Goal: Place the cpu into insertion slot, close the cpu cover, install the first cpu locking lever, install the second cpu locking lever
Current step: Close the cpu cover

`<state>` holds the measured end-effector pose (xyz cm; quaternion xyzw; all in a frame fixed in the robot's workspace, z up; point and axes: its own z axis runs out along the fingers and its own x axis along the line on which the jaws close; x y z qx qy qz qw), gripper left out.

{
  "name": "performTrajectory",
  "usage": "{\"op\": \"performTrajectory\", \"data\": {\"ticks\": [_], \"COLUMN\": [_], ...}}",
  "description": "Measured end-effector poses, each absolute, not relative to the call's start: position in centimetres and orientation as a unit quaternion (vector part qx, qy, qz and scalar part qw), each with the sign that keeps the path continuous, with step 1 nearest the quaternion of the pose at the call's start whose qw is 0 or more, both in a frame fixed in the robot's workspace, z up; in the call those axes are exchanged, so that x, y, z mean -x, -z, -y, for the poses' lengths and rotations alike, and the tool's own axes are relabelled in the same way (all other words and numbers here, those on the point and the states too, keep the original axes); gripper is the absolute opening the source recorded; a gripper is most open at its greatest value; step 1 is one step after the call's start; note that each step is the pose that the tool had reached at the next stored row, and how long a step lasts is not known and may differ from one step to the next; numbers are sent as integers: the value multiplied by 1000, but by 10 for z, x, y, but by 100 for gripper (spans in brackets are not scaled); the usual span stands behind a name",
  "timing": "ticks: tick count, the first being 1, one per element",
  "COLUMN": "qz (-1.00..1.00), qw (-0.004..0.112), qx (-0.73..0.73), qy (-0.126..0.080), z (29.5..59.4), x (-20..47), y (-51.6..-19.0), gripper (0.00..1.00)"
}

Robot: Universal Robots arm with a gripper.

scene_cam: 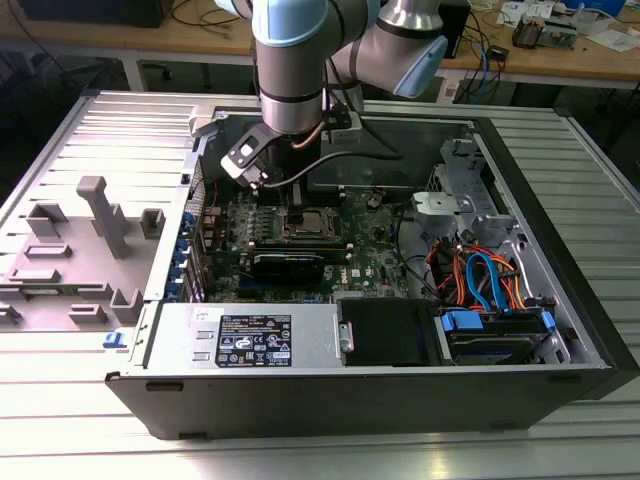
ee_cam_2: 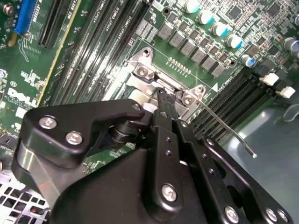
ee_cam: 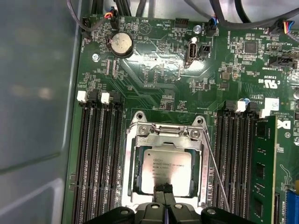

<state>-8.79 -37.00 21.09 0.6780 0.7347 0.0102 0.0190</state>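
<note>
Chip (ee_cam: 164, 164) lies under lowered cover (ee_cam: 129, 170). My gripper (ee_cam: 163, 190) pinched shut, empty, tip at cover's edge. Cover likely thin, stiff, springy: press rim, not fragile chip.

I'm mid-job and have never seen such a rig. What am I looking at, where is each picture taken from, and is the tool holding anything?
It is one robot arm reaching down into an open computer case that lies on a metal table. The exterior view is from a camera off the arm and shows the whole scene. Both wrist views come from cameras riding on the arm, looking at the green motherboard. In the first wrist view the cpu lies seated on the board, with the silver cover seemingly down around it. A thin wire lever runs beside it. The black tool has its fingers together at the cpu's edge and holds nothing that I can see.
</note>
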Motion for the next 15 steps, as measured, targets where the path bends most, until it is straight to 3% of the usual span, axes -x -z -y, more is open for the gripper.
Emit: {"op": "performTrajectory", "data": {"ticks": [15], "qz": [-735], "qw": [19], "qx": [-678], "qy": [-10], "z": [370], "x": [68], "y": [-214], "gripper": [11]}}
